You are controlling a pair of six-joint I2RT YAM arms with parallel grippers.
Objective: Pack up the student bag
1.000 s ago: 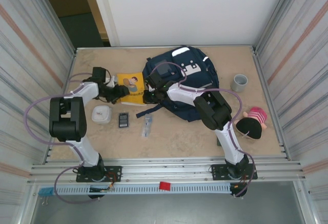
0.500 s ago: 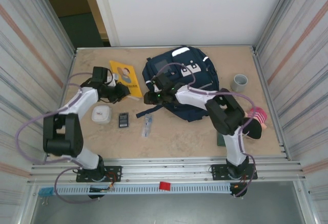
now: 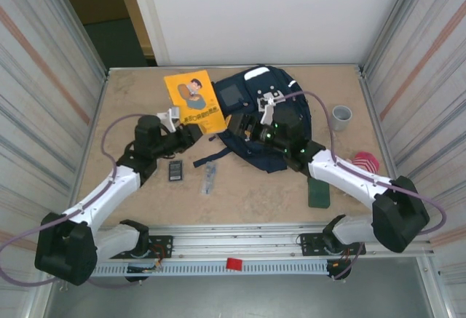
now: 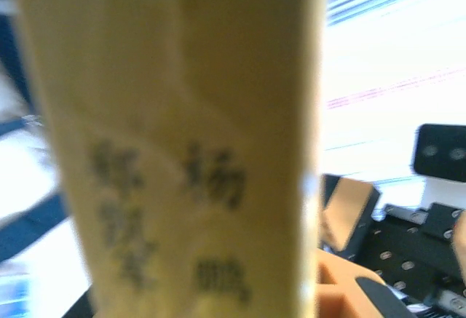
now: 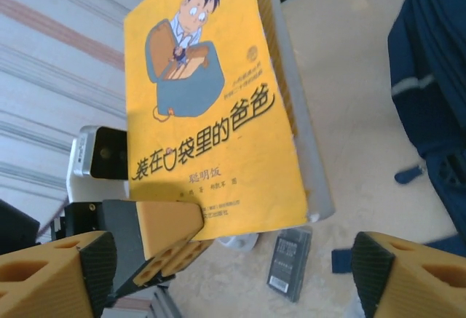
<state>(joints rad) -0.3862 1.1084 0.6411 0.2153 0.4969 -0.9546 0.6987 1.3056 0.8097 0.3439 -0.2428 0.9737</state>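
The student bag [image 3: 271,107], navy blue with white stripes, lies at the back middle of the table; its edge shows in the right wrist view [image 5: 437,92]. My left gripper [image 3: 186,135] is shut on the lower corner of a yellow picture book [image 3: 194,100], holding it tilted up above the table just left of the bag. In the right wrist view its orange finger [image 5: 166,225] clamps the book [image 5: 211,107]. The blurred book cover [image 4: 175,150] stands close before the left wrist camera. My right gripper [image 3: 244,125] hangs open over the bag's left edge, facing the book, nothing between its fingers [image 5: 233,267].
A black device [image 3: 175,170] and a small clear item [image 3: 209,180] lie in front of the book. A dark green pencil case [image 3: 319,192] lies by the right arm. A grey cup [image 3: 340,117] and a pink plush toy [image 3: 366,164] sit at the right. Metal walls stand on both sides.
The left gripper closed on the book and lifted it up and rightward off the table. The right gripper opened and drew back to the right over the bag.
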